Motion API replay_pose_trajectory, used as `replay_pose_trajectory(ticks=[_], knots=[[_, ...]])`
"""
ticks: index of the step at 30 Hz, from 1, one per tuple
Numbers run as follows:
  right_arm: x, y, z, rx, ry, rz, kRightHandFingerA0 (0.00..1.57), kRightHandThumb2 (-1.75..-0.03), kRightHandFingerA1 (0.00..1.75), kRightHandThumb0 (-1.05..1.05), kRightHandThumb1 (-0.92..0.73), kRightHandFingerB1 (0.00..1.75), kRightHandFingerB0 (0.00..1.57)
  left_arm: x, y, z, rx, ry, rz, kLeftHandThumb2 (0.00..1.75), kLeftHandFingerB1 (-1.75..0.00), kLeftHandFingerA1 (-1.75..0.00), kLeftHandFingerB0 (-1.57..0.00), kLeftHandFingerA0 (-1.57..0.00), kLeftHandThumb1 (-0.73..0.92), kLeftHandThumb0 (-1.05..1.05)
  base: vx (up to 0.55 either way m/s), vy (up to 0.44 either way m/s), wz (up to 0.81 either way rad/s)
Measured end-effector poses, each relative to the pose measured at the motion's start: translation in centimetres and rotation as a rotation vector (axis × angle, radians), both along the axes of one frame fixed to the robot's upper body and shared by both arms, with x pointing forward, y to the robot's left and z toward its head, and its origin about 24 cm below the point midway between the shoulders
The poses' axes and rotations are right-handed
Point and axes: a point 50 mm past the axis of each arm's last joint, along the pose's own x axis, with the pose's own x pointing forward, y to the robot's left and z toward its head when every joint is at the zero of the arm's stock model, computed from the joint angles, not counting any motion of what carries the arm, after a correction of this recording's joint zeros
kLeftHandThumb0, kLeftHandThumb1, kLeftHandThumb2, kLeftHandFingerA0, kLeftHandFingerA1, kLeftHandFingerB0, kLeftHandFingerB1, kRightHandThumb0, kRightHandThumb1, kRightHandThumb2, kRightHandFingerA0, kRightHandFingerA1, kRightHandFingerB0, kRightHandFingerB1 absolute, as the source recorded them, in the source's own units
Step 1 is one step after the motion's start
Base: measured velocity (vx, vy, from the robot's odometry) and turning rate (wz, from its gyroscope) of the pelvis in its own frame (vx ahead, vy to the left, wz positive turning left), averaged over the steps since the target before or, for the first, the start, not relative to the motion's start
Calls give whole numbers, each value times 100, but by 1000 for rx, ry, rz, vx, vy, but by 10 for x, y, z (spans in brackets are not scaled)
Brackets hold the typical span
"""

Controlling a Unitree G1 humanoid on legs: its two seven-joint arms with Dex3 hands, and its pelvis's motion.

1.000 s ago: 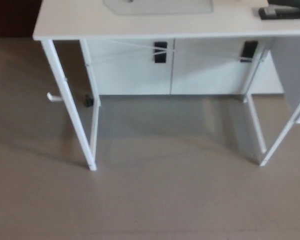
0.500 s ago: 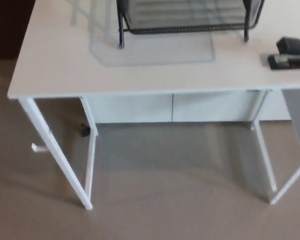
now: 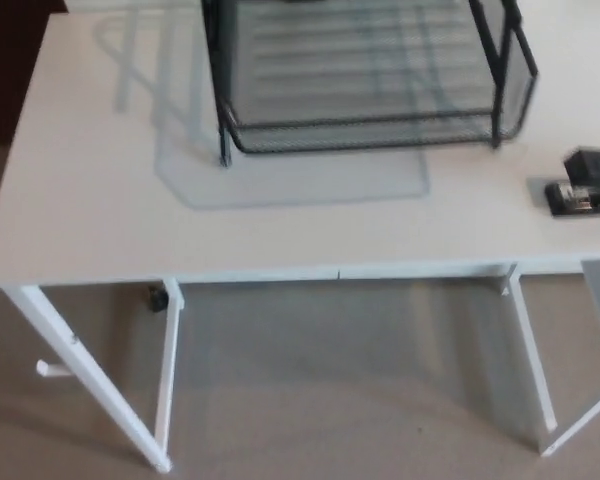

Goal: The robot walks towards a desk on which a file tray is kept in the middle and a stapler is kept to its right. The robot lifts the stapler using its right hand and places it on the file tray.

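1. Head view: neither hand is shown. No part of either arm enters the picture, so it cannot be told whether the fingers are spread, clenched or closed on anything. Nothing is seen to be grasped.
2. The stapler [image 3: 587, 187] is found lying flat on the desk [image 3: 90, 200], toward its right side and a little back from the front edge. It is cut off by the right border of the picture, so its full length is not seen. It is untouched.
3. This position is judged to suit the right hand: the stapler is laid on the side from which that hand is brought in, with only bare desk surface between it and the front edge.
4. The file tray [image 3: 360, 132] is set in the middle of the desk, well back from the front edge, its black mesh walls raised on thin feet. Its rear part is cut off by the top border. Nothing is seen inside the visible part. Whether an upper tier is carried by the uprights cannot be told.
5. A bare strip of desk is left between the tray's right wall and the stapler, so the two are kept apart.
6. The approach is judged nearly complete, since the front edge is seen close below the camera. The lift is not yet begun.
7. Below the front edge, the white desk legs [image 3: 90, 385] and the floor [image 3: 330, 400] are seen.
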Motion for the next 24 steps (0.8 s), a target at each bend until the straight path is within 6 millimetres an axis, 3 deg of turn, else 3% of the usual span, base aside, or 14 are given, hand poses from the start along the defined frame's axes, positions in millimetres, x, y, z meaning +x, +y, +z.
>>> replay_pose_trajectory(ticks=[1,2,3,4,11,13,14,16,17,18,19,21,23,24], knots=[[2,-1,1,-4,-5,2,10,-63,44,-67,-64,22,9,1,0,0,1,-2,-1,110,-84,-86,-56,-52,41,-72,279,80,6],[3,-1,1,-4,-9,1,3,-88,45,-73,-49,26,7,2,0,1,3,-4,-1,111,-82,-85,-50,-47,42,-75,275,74,4],[3,-1,1,-4,-9,1,3,-88,45,-73,-49,26,7,2,0,1,3,-5,-1,111,-82,-85,-50,-47,42,-75,125,52,8],[3,-1,1,-7,-7,2,4,-85,46,-70,-47,27,5,0,0,0,4,0,0,98,-94,-101,-55,-48,50,-68,109,27,9],[1,-3,0,-8,-6,-10,0,-88,34,-73,-49,23,6,-7,1,-2,7,23,2,98,-90,-98,-51,-45,51,-71,67,-97,7],[3,-1,-2,-1,-1,-7,1,-88,37,-71,-48,25,3,-8,-1,-3,1,27,4,97,-90,-98,-51,-45,52,-70,73,-317,5],[4,-3,1,-13,-4,-8,5,-86,45,-72,-48,25,7,-8,-2,-4,-1,29,4,110,-84,-86,-56,-50,45,-70,66,-277,1],[5,-4,2,-21,-4,-6,4,-85,47,-69,-47,26,6,-9,-1,-4,-1,31,8,110,-88,-90,-64,-55,44,-72,44,-125,-3],[5,-4,2,-22,-3,-6,0,-90,43,-73,-48,23,7,-9,-1,-4,-1,31,8,97,-91,-98,-56,-46,52,-71,0,0,0],[5,-4,2,-22,-1,-6,2,-87,40,-75,-49,22,5,-9,-1,-4,-1,31,7,97,-90,-97,-56,-46,52,-70,0,0,0],[5,-4,2,-23,0,-7,6,-86,48,-68,-48,23,4,-9,-1,-4,-1,31,7,112,-82,-81,-54,-43,44,-71,0,0,0],[6,-3,2,-23,0,-4,4,-88,45,-72,-49,24,7,-8,-1,-4,-1,31,5,110,-78,-80,-47,-43,42,-68,0,0,0],[8,-2,3,-29,1,11,4,-87,44,-71,-49,24,6,-8,-1,-4,-1,29,6,109,-81,-82,-53,-46,42,-74,20,43,-4],[9,-2,3,-32,2,15,8,-90,50,-69,-49,27,1,-8,-1,-4,-1,29,6,97,-88,-95,-56,-47,52,-67,53,122,-2]])
